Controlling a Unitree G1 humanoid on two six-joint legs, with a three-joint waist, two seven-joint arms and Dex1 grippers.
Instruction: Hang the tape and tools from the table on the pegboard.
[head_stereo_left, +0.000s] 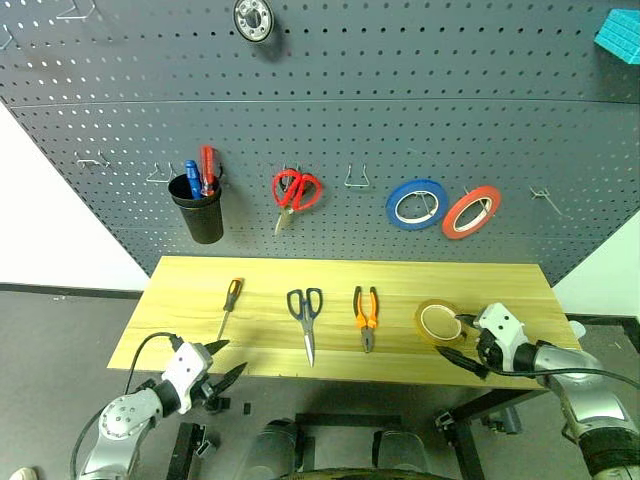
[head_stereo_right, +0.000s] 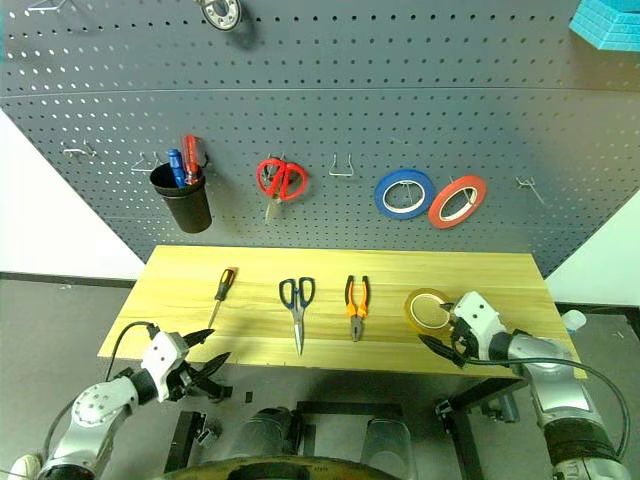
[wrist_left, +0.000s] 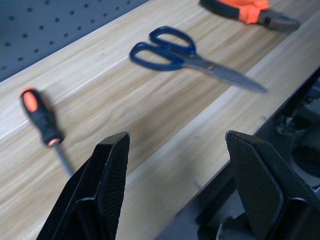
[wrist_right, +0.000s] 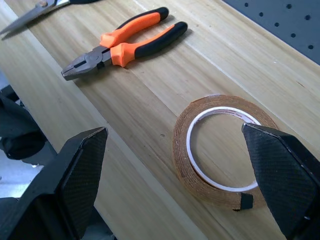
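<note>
Right wrist view shows the right gripper (wrist_right: 182, 190) spread wide and empty, one finger over the tape (wrist_right: 222, 150), which lies flat about midway between the table's (head_stereo_left: 190, 300) front and back edges. The step in hand looks like reaching for the tape; next the fingers must straddle its rim and close. The left gripper (head_stereo_left: 222, 362), also spread and empty, hangs off the front edge at seven o'clock from the screwdriver (head_stereo_left: 229, 303). Scissors (head_stereo_left: 306, 318) and pliers (head_stereo_left: 366, 316) lie between. On the pegboard (head_stereo_left: 400, 80), a free hook (head_stereo_left: 358, 180) sits at twelve o'clock from the pliers.
</note>
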